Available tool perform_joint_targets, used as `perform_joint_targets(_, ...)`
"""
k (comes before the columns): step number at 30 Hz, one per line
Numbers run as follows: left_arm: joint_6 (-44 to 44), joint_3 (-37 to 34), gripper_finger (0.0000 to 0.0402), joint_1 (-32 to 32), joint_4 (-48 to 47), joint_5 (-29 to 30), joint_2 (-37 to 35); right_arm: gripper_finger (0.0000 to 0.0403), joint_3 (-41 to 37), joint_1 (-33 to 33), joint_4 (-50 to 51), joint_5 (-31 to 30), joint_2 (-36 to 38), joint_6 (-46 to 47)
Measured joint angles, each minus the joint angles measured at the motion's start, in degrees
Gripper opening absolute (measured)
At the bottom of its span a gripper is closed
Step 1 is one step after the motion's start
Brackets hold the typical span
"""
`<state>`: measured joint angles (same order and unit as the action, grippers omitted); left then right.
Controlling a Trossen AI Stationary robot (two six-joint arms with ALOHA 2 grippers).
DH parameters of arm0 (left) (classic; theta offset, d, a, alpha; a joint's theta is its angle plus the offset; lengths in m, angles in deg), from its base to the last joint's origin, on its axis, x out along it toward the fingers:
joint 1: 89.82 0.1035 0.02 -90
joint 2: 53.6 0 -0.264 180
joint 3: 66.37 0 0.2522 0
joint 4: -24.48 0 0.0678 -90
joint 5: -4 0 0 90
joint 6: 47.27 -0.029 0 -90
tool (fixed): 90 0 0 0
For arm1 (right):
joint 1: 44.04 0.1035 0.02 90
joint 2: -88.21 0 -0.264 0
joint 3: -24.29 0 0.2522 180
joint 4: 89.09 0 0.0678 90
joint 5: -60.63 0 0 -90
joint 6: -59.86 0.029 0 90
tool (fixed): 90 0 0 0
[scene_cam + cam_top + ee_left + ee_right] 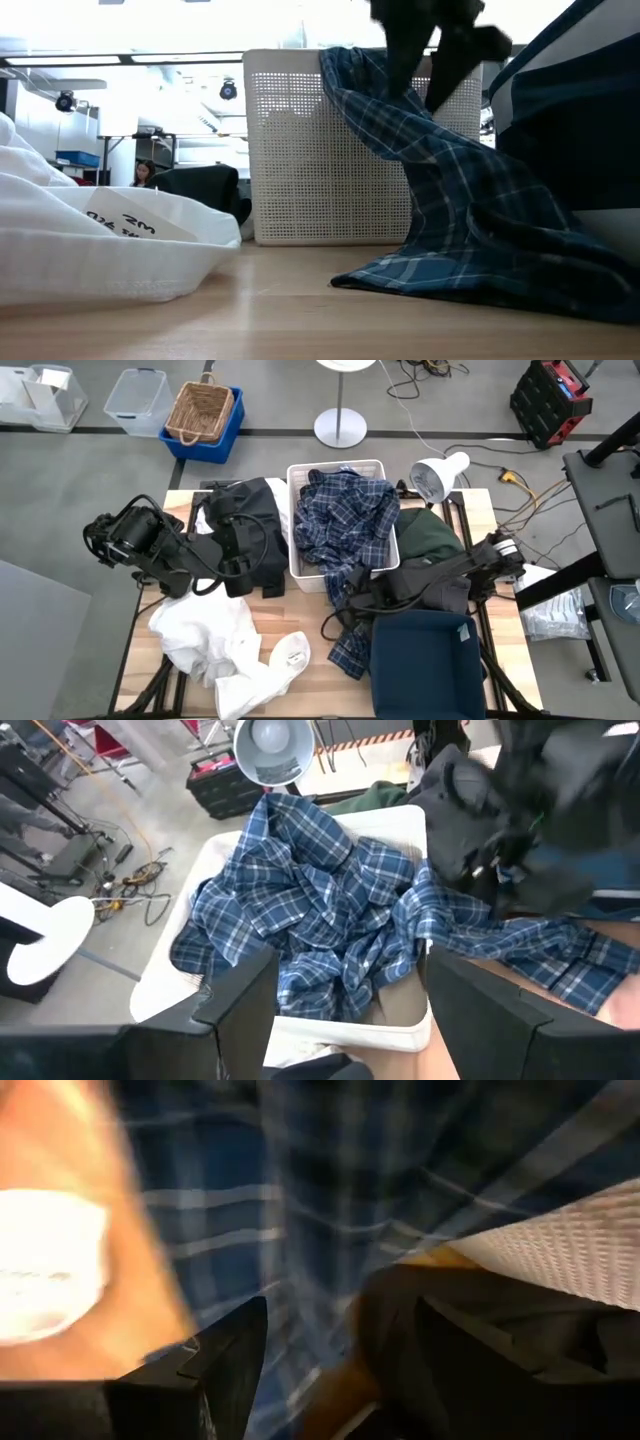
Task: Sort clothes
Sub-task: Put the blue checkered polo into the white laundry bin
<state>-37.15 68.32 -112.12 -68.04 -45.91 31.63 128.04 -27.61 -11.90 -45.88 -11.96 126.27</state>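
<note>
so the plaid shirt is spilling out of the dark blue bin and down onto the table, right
Not quite. The plaid shirt spills out of the white bin, not the dark blue bin, and down onto the table. The high view shows it.

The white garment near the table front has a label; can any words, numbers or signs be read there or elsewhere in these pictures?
White garment, neck label: dark handwritten marks, roughly "RM" over a second row; not reliably legible in the low view.
The same label in the high view: too small to read.
Dark blue bin, small tag on its rim: too small to read.
Plaid shirt and white bin: no text visible.
</note>
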Motion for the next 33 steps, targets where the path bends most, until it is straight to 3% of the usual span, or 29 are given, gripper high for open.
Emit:
perform_joint_targets(8, 3.1, -0.5, 0.0231, 0.0, 0.0, -1.0, 0.0, 0.019, -2.2, -1.0, -11.5, -0.2, -3.1, -4.7)
perform_joint_targets(16, 4.5, -4.0, 0.0231, -2.0, -0.9, -3.4, 0.0, 0.0023, -2.2, -0.9, -12.8, -0.4, -3.5, -9.7)
perform_joint_targets(22, 6.3, -7.6, 0.0231, -2.8, -1.0, -3.4, -0.2, 0.001, 1.6, -0.9, -12.7, 0.0, -2.4, -12.1)
perform_joint_targets(27, 8.1, -11.3, 0.0231, -4.2, -1.2, -3.4, -1.5, 0.0009, 9.6, -0.9, -12.5, -0.5, -1.2, -18.9)
perform_joint_targets(33, 10.4, -14.6, 0.0231, -5.3, -0.8, -3.2, -3.5, 0.0009, 21.9, -1.4, -10.7, -7.3, -0.5, -28.5)
